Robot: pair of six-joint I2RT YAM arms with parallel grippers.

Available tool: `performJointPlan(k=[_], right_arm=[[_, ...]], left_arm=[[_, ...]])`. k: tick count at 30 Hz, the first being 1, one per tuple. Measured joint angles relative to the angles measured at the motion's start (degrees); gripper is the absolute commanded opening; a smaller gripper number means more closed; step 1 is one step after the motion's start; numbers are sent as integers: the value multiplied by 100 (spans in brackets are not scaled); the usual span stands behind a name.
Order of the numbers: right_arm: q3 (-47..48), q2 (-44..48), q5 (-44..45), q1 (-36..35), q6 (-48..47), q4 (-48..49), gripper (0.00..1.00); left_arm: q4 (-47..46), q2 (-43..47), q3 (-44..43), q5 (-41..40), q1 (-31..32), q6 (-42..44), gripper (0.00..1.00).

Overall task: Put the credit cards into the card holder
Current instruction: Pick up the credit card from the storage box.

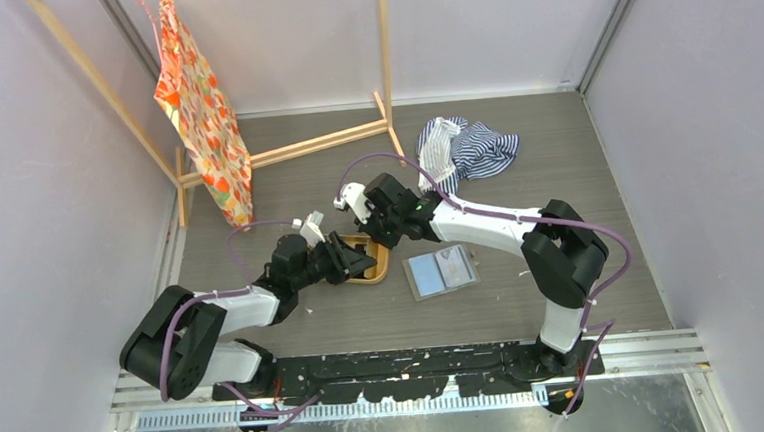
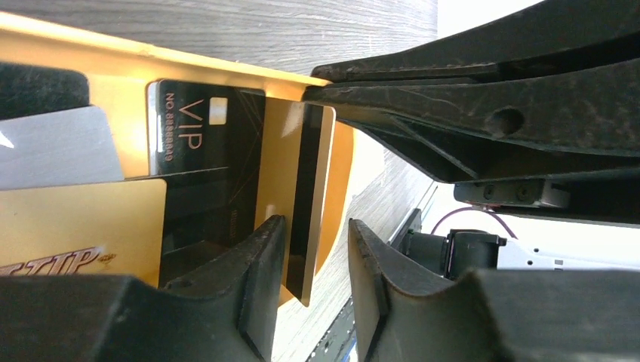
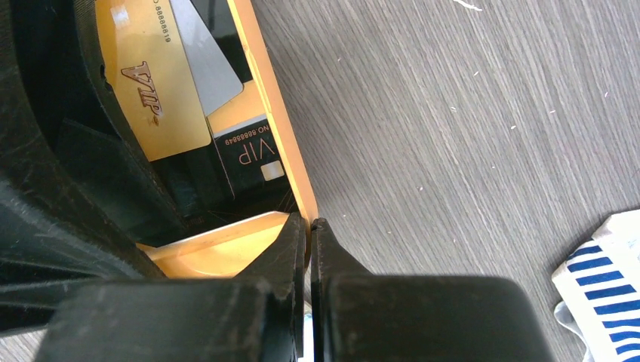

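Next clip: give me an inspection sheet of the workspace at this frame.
Surface: grey wood-grain table.
Job's things: card holder lies open; cards in the orange tray, one gold card up on edge.
Clutter: striped cloth, far right.
Grippers: left gripper open, straddling the gold card; right gripper shut on the tray rim.
Cables: purple cables along both arms, no snag seen.
Surroundings: wooden frame with a hanging patterned bag; pale walls.
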State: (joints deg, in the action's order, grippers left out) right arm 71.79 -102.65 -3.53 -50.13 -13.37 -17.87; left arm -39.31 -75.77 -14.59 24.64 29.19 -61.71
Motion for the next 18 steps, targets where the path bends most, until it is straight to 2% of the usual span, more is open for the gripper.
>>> performJointPlan(k=[4, 7, 18], right_arm=[[0, 0, 0, 0, -2, -9, 1], [0, 0, -2, 0, 0, -11, 1], [57, -44, -72, 0, 61, 0, 3]], left_arm=[[420, 59, -46, -81, 17, 79, 19], [1102, 260, -221, -260, 48, 243, 2], [3049, 1058, -807, -863, 70, 898, 0]])
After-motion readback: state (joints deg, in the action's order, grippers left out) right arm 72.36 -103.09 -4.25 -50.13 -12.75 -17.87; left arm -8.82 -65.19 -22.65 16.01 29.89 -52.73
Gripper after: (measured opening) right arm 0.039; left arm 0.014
